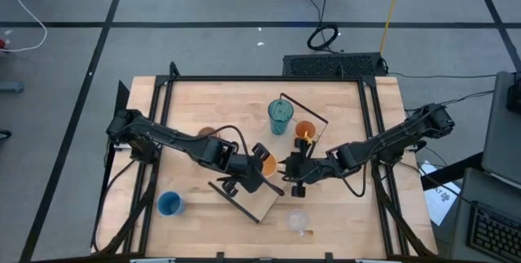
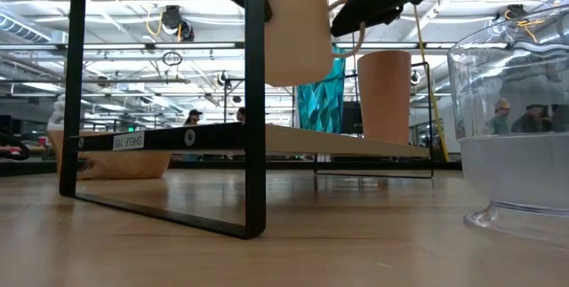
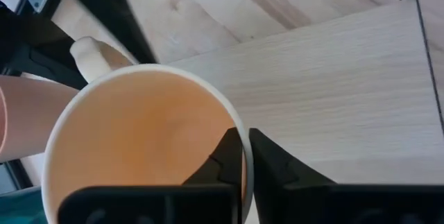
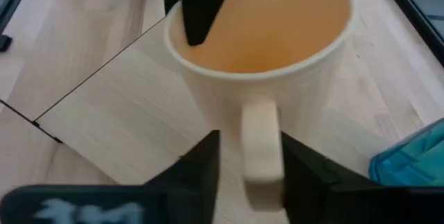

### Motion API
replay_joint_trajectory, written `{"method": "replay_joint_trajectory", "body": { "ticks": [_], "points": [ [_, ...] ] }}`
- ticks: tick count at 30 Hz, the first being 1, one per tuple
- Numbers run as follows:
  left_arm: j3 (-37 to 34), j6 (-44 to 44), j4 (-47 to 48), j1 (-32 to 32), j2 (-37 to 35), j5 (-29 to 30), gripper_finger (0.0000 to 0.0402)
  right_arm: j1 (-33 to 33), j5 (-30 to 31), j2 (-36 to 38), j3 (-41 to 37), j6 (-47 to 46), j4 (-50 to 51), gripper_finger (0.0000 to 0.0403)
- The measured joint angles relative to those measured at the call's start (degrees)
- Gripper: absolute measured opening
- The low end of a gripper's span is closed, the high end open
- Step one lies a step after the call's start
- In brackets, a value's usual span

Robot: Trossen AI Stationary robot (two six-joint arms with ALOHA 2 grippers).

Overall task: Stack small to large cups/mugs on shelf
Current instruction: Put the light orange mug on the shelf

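A tan handled mug with an orange inside hangs above the light-wood shelf, which lies slantwise on the table. My left gripper is shut on the mug's rim. My right gripper is open, one finger on either side of the mug's handle. A teal tumbler and an orange cup stand on the shelf's far end. A blue cup and a clear cup stand on the table. Another orange vessel stands partly hidden behind my left arm. My left gripper pinches the mug's rim on the side away from the handle, one finger inside the mug and one outside. The fingers come from above. The mug hangs upright, clear of the shelf. My right gripper has its fingers on either side of the handle, lying across it. A gap shows on one side. I cannot tell whether the other finger touches it.
The shelf's black end rail stands close in the low view. The clear cup is near the table's front edge, right of the shelf's near end. The middle of the shelf board under the mug is bare.
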State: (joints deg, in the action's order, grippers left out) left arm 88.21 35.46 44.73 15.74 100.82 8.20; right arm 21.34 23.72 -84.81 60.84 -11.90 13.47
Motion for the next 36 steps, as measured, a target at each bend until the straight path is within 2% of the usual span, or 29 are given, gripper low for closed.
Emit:
{"method": "replay_joint_trajectory", "body": {
  "ticks": [7, 12, 19, 24, 29, 36],
  "points": [
    [0.1, -0.2, 0.8, 0.0, -0.1, 0.2, 0.0007, 0.0, 0.0, 0.0, -0.1, 0.6, -2.5, 0.0243],
    [0.2, -0.6, 0.7, -0.1, -0.2, -0.5, 0.0008, 0.2, 4.4, 1.3, -0.1, 0.7, -4.4, 0.0289],
    [0.2, -1.4, 1.1, 0.0, -0.2, -0.9, 0.0010, 1.1, 5.3, 4.3, -0.1, 0.7, -4.0, 0.0293],
    [0.2, -1.7, 1.3, 0.0, -0.6, -2.3, 0.0007, 3.3, 9.8, 6.2, -0.1, 1.1, -2.5, 0.0293],
    [0.2, -2.2, 2.1, -0.2, -3.5, -3.8, 0.0008, 6.6, 15.5, 7.3, -0.1, 1.1, -0.6, 0.0293],
    [0.2, -2.4, 3.9, -1.0, -10.7, -7.0, 0.0012, 12.7, 27.2, 7.6, -0.1, 1.1, 0.8, 0.0293]
  ]
}}
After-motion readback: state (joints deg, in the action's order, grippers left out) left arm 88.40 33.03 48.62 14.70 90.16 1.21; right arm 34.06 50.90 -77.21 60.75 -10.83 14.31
